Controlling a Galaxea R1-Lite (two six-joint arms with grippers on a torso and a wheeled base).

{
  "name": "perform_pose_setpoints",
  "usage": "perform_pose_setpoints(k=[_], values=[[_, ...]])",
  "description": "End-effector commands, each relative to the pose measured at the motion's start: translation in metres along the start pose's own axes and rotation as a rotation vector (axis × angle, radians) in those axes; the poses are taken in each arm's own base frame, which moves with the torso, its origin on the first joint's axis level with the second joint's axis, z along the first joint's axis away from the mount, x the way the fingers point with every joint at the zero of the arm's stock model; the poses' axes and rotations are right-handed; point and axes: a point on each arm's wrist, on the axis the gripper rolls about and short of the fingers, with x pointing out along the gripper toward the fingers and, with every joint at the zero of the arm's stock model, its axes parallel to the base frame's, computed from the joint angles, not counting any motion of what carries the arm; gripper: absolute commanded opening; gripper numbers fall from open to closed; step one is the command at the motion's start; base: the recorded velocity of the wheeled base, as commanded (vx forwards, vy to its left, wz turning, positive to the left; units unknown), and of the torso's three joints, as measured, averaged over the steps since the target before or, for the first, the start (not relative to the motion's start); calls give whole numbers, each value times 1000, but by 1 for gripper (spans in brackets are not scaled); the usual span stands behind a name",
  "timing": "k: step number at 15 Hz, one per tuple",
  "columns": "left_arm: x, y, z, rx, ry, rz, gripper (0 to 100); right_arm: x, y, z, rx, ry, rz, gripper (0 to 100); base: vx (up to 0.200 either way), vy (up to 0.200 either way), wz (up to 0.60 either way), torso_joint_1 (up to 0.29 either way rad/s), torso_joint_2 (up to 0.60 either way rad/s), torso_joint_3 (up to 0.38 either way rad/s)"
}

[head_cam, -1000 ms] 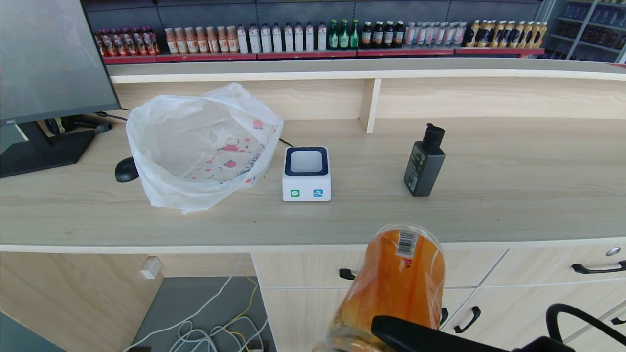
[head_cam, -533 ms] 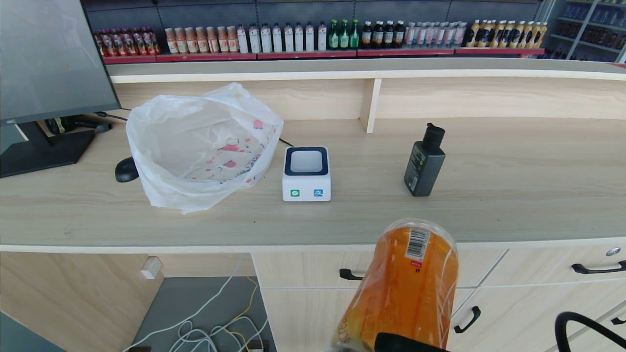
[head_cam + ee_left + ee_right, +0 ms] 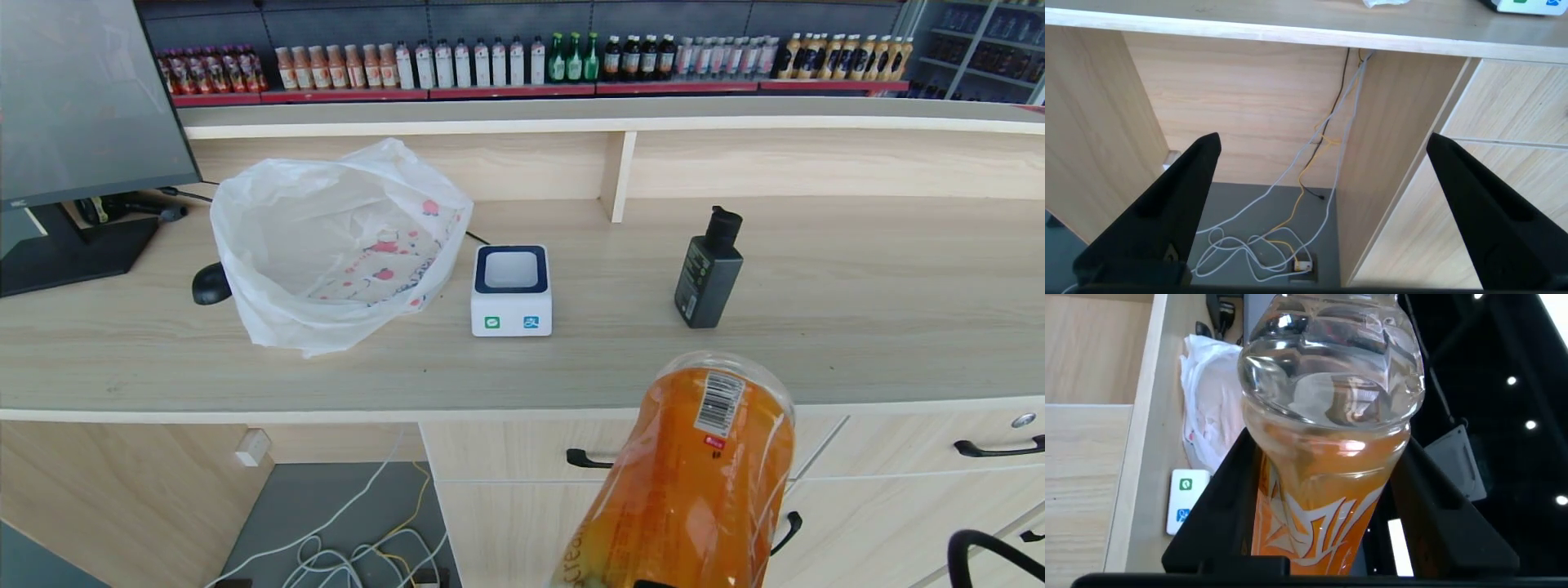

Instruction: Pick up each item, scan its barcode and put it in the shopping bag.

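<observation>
Clamping orange-drink bottle [image 3: 694, 482]: right gripper [image 3: 1327, 502]; left gripper [image 3: 1323, 204] spread wide, empty; shopping bag [image 3: 277, 220] gaping on counter [image 3: 857, 310].

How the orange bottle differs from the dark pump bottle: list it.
1. The orange bottle is clear with orange liquid; the pump bottle is dark and opaque.
2. The orange bottle is held tilted in the right end effector, off the counter; the pump bottle stands upright on it.
3. The orange bottle is round; the pump bottle looks flat-sided.
Shared: both carry labels; neither is in the shopping bag.
</observation>
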Motion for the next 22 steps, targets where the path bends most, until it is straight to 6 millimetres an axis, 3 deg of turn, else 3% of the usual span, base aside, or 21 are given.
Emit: perform_pose_setpoints(k=[1,15,18,22], values=[[0,0,0,0,0,0,100,1,0,0,-1,0,-2,0,0,0,0,0,0,0],[0,0,0,0,0,0,100,2,0,0,-7,0,-2,0,0,0,0,0,0,0],[0,0,0,0,0,0,100,-3,-8,-2,11,10,-34,0,0,0,0,0,0,0],[0,0,0,0,0,0,100,-1,-9,-6,126,27,-45,0,0,0,0,0,0,0]])
